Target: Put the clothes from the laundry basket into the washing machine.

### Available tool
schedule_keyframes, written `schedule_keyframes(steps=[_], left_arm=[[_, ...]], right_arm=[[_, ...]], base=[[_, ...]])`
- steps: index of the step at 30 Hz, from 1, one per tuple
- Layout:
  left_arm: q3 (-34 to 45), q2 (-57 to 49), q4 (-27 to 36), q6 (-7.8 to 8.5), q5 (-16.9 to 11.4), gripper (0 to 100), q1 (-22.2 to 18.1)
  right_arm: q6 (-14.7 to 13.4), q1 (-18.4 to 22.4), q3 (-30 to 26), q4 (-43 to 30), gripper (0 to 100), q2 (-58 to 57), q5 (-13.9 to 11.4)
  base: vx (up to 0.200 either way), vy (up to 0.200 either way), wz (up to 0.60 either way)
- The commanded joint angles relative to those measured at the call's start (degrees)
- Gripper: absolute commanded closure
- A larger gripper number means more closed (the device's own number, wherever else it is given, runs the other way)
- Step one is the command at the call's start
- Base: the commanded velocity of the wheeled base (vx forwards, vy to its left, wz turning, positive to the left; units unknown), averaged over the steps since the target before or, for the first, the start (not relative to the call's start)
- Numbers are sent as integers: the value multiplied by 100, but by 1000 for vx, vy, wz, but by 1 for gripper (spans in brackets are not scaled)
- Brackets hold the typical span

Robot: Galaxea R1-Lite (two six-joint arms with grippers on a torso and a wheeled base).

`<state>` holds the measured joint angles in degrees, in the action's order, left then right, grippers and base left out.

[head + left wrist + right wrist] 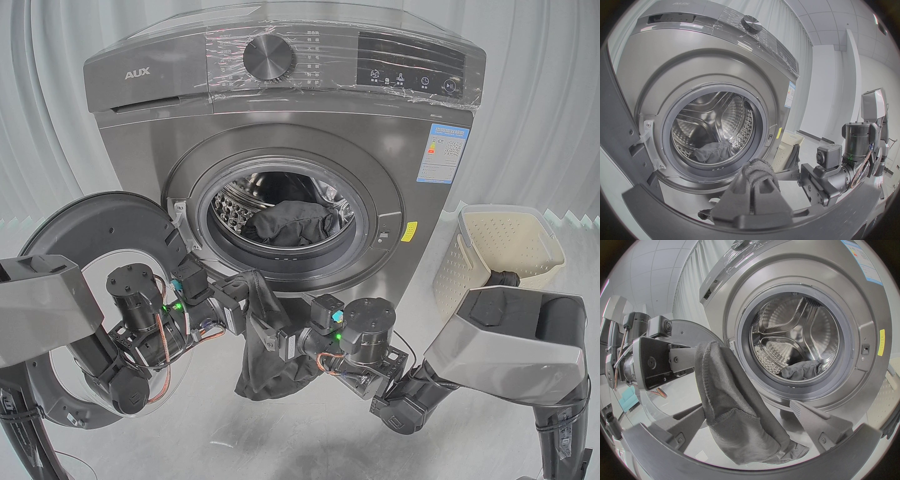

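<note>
One grip only — left pincer (753, 182) clamped on the black garment (270, 370), right pincer (745, 408) open — so its hanging tail could snag the rim of the washing machine (387, 144).

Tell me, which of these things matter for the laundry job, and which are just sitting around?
Part of the job: washing machine, its open door, black garment in the drum, dark garment held by the shut left pincer, open right pincer, laundry basket.
Just there: curtain, blue label, yellow sticker.
</note>
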<state>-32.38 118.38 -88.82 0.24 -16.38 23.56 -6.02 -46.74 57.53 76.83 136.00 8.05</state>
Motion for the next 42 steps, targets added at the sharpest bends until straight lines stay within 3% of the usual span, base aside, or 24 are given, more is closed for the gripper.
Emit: schedule_keyframes(steps=[1, 8, 17, 33, 34, 42], left_arm=[[-14, 18, -4, 2, 4, 100, -1], [-23, 45, -4, 2, 4, 100, -1], [-14, 45, -4, 2, 4, 100, 8], [12, -26, -4, -33, -5, 100, 8], [12, -26, -4, -33, -5, 100, 8], [30, -26, -4, -42, -5, 100, -1]], right_arm=[[-4, 16, 48, 8, 0, 94, 4], [13, -116, 92, 8, 0, 41, -5], [5, -204, 593, 8, 0, 445, -49], [-22, 191, 690, 157, 0, 524, -5], [-22, 200, 690, 157, 100, 524, -5], [-22, 183, 654, 236, 100, 410, -22]], base=[[0, 0, 0], [0, 0, 0], [0, 0, 0], [0, 0, 0], [0, 0, 0], [0, 0, 0]])
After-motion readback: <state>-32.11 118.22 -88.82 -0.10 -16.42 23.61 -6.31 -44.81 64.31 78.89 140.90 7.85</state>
